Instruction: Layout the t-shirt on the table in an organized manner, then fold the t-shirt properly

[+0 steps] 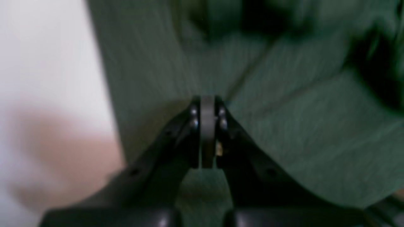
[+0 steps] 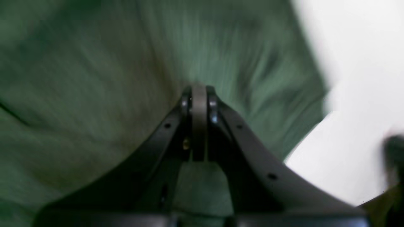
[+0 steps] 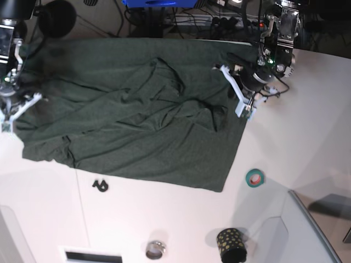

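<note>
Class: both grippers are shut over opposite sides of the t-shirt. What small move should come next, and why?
Probably draw the left gripper and right gripper apart: the t-shirt is still rumpled across its middle on the table.

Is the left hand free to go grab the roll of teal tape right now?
Probably not: the left hand is shut but empty, moving over the t-shirt. The tape lies unblocked on the table, nearer the camera.
</note>
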Robot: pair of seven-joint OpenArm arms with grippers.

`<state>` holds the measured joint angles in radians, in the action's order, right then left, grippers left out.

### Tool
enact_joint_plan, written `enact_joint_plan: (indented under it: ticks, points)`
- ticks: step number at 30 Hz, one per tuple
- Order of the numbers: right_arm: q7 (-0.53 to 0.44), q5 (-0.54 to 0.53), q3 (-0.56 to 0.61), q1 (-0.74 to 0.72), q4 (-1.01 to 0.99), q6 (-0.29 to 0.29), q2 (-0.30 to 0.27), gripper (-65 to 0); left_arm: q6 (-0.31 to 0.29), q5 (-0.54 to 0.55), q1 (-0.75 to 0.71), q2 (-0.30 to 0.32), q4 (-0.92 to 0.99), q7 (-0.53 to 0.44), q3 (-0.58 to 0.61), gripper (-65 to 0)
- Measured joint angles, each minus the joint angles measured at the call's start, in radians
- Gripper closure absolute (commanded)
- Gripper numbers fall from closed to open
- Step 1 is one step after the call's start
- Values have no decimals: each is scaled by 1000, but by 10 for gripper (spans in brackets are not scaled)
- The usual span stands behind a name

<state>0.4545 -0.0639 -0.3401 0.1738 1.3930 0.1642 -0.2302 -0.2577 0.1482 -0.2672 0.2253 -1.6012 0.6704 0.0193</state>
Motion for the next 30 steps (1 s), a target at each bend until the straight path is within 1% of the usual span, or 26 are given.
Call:
enact_joint_plan:
  ticks: [1, 2, 3, 5, 6, 8, 9, 11, 12, 13, 14, 15, 16, 17, 18, 21, 22, 25, 27, 30]
  points:
    - [24, 6, -4, -2, 45, -2, -5, -59, 0, -3, 2, -1, -29, -1, -6, 0]
    - [43, 13, -7, -18, 77, -8, -10, -107, -5, 8, 5, -3, -50, -7, -22, 0]
    - [69, 10, -8, -50, 93, -8, -10, -173, -5, 14, 7, -7, -66, -7, -48, 0]
    - [107, 4, -9, -160, 58, 0, -9, -317, -2, 10, 8, -4, -80, 2, -105, 0]
    - [114, 3, -5, -227, -1, 2, -15, -345, 0, 4, 13, 0, -80, 20, -126, 0]
    - [105, -2, -2, -379, -195, 34, -39, -336, 0, -2, 25, 1, -74, 39, -157, 0]
    - [77, -6, -6, -465, -327, 57, -56, -323, -1, 0, 33, 3, -71, 37, -171, 0]
    - [-37, 4, -12, -600, -621, 69, -85, -306, -2, 3, 31, -5, -70, 33, -201, 0]
    - [-83, 13, -4, -646, -754, 59, -101, -306, -5, 10, 24, -6, -69, 34, -214, 0]
    - [-161, 14, -1, -689, -893, 64, -117, -308, -6, 13, 14, -8, -63, 29, -232, 0]
    - [-223, 11, 0, -715, -995, 45, -126, -311, -5, 8, 3, -5, -58, 31, -252, 0]
    - [-311, 10, 0, -737, -1093, 26, -134, -312, -4, 6, -8, 0, -55, 34, -274, 0]
    - [-362, 10, 0, -750, -1158, -6, -140, -312, -3, 3, -19, 1, -53, 38, -292, 0]
    - [-406, 13, 0, -756, -1201, -30, -146, -314, -3, -5, -27, 3, -50, 40, -301, 0]
    - [-429, 13, 11, -756, -1218, -37, -155, -314, -2, -4, -31, 5, -48, 40, -309, 0]
    - [-447, 12, 73, -761, -1226, -37, -178, -314, -4, 4, -31, 2, -22, 29, -315, 0]
    - [-451, 12, 84, -761, -1226, -38, -178, -314, -5, 4, -32, -2, -12, 30, -318, 0]
    - [-455, 13, 96, -740, -1225, -35, -163, -314, -4, 6, -35, -1, 3, 34, -320, 0]
    - [-484, -4, 98, -726, -1225, -45, -144, -314, -4, 6, -32, -2, 3, 30, -321, 0]
    - [-464, -2, 98, -736, -1223, -44, -138, -314, -4, 6, -32, -4, 3, 30, -320, 0]
